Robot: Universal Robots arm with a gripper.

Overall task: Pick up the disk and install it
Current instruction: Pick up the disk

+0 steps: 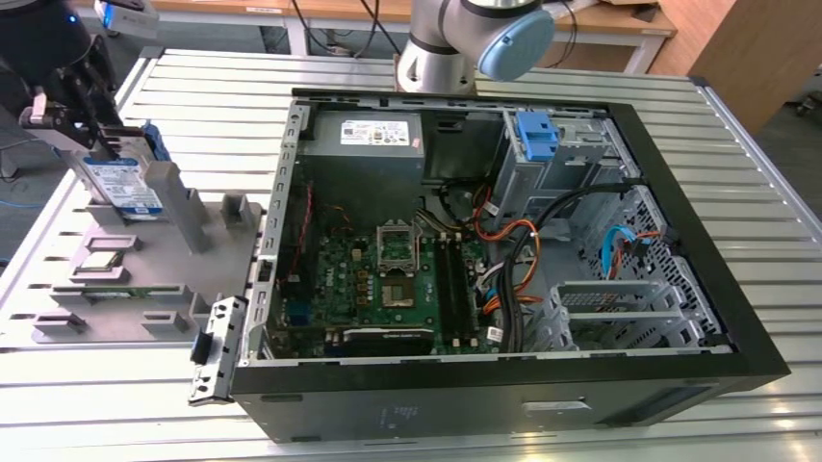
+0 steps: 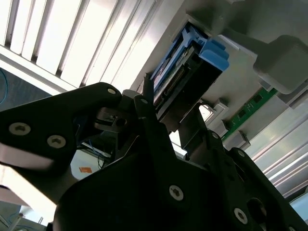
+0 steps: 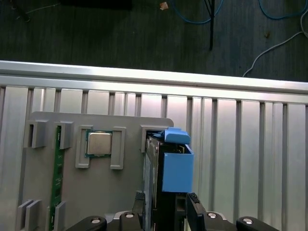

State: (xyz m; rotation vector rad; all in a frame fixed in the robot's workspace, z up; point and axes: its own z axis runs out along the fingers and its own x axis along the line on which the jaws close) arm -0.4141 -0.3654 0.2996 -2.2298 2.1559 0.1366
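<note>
We see a robot arm at the pick-up step. Its gripper hangs low over a grey holder on a slatted metal table and straddles the disk. The disk stands on edge in a slot of that holder, at the exterior view's left, well apart from the drive cage. In both wrist views the gripper's black body sits right at the disk's upper end, with a blue rail along the disk's side. We cannot tell whether the gripper is clamped on the disk or merely around it.

We judge that installing has not begun. As we read it, the next move calls for a firm hold and a straight pull out of the slot, because the holder's walls flank the disk closely and a tilted pull could jam it.

The holder also carries a processor chip in a square pocket and a green memory stick on edge in a narrow slot, both near the disk. Just beside the holder, to the exterior view's right, lies an open computer case. Inside it we see:

- a green motherboard
- a grey power supply on the side toward the arm's base
- orange and blue cables
- the metal drive cage, with a lone blue bracket at its top
</note>
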